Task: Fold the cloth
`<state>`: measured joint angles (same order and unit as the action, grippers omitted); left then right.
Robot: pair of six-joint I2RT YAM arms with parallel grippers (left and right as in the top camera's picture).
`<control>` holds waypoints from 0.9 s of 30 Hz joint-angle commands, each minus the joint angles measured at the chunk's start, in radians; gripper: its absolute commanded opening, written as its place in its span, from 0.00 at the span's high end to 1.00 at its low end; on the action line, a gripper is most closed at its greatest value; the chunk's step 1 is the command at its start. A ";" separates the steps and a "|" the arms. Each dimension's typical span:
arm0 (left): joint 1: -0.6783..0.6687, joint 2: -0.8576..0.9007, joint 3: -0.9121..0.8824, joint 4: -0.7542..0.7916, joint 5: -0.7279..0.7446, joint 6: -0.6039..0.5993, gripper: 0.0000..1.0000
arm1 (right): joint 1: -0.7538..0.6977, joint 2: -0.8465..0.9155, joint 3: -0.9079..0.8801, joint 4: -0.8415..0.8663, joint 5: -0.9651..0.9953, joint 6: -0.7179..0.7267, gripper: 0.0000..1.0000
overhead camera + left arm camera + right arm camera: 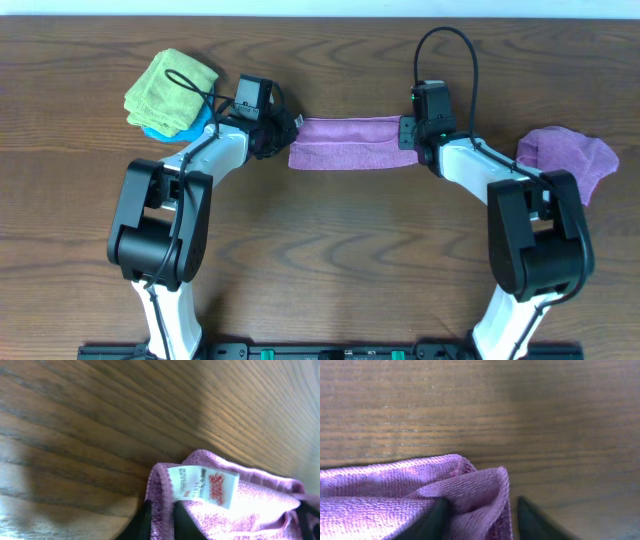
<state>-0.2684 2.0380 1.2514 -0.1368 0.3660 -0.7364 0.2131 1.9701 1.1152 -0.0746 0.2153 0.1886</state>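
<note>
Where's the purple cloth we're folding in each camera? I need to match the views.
Overhead: the tagged purple cloth lies as a flat strip at upper centre.
Left wrist: it is at lower right, with its white tag facing the camera.
Right wrist: it is at lower left, ending in a bunched corner.
Shared landmark: the wooden table beneath it.

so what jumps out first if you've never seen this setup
The purple cloth lies as a long folded strip at the far middle of the table, with the left gripper at one end and the right gripper at the other. The left wrist view shows its white tag close up. A folded lime-green cloth sits beyond the left arm, and a bunched second purple cloth lies beside the right arm.
</note>
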 commanded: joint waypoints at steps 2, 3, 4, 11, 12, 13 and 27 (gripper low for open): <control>0.011 -0.014 0.018 -0.035 -0.014 0.019 0.75 | -0.003 -0.055 0.003 -0.052 -0.004 -0.003 0.37; 0.013 -0.018 0.026 -0.049 -0.014 0.019 0.71 | -0.003 -0.070 0.003 -0.069 -0.008 -0.003 0.36; 0.014 -0.025 0.032 -0.060 -0.013 0.023 0.69 | -0.003 -0.091 0.003 -0.093 -0.010 -0.003 0.34; 0.020 -0.087 0.088 -0.146 -0.020 0.061 0.53 | -0.003 -0.244 0.003 -0.228 -0.015 -0.003 0.20; 0.020 -0.095 0.098 -0.156 -0.021 0.063 0.53 | -0.003 -0.270 0.003 -0.244 -0.030 -0.003 0.18; 0.020 -0.103 0.107 -0.167 -0.021 0.063 0.53 | -0.003 -0.292 0.003 -0.259 -0.049 -0.003 0.16; -0.111 -0.077 0.156 -0.171 -0.121 0.040 0.94 | -0.122 -0.303 0.002 -0.367 -0.292 0.179 0.06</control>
<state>-0.3561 1.9347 1.3903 -0.3077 0.3229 -0.6922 0.1291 1.6306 1.1152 -0.4469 0.0040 0.3058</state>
